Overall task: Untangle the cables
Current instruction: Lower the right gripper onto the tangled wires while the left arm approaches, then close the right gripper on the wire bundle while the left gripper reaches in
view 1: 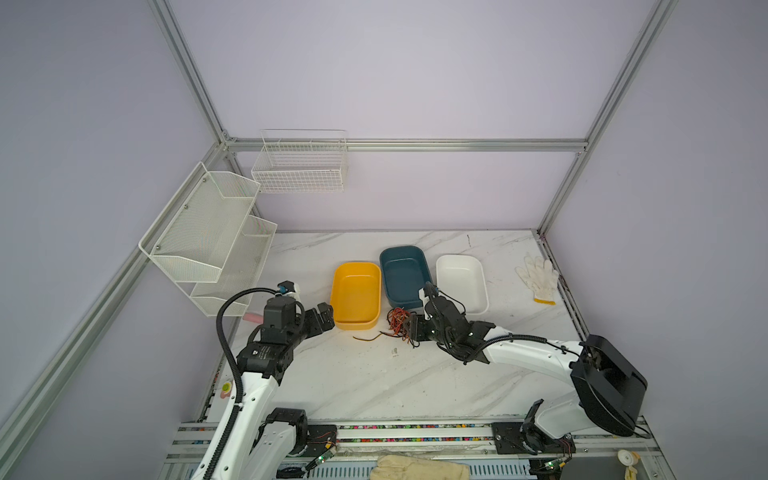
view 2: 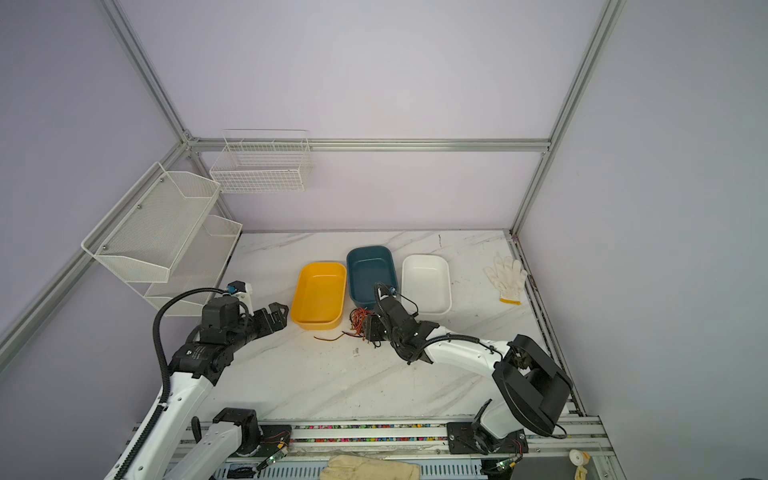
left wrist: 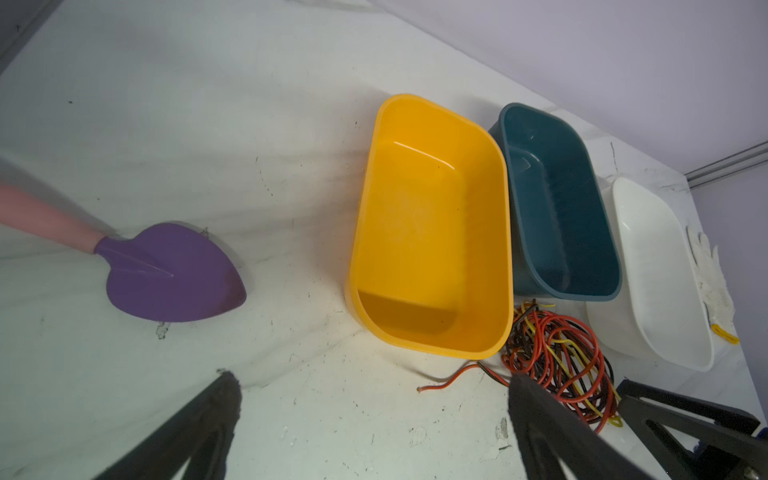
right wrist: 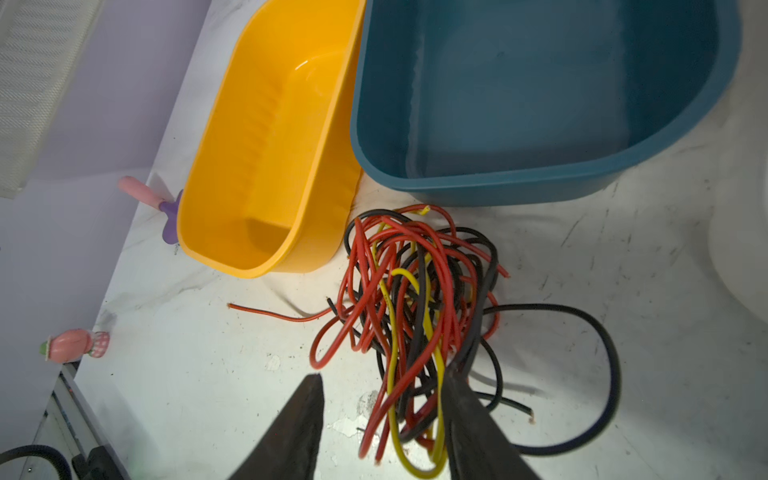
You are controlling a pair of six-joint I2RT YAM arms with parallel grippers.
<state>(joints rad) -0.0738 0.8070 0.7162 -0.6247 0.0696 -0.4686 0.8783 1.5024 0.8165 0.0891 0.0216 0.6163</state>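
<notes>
Both top views: white marble table (view 1: 374, 382), lavender walls (view 1: 415, 83), aluminium frame (view 1: 407, 145). Tangled cables (view 1: 399, 322) lie on the marble at 6 o'clock of the teal bin (view 1: 405, 274), 4 o'clock of the yellow bin (view 1: 356, 297).
Left wrist: left gripper (left wrist: 372, 380) jaws spread wide, holding nothing, above scuffed marble.
Right wrist: right gripper (right wrist: 382, 376) jaws apart, straddling red, yellow and black strands, nothing clamped.

The left arm reaches forward, its left gripper (view 1: 327, 318) spread wide. The right arm bends inward, its right gripper (right wrist: 382, 376) tipped downward, jaws partly apart.
</notes>
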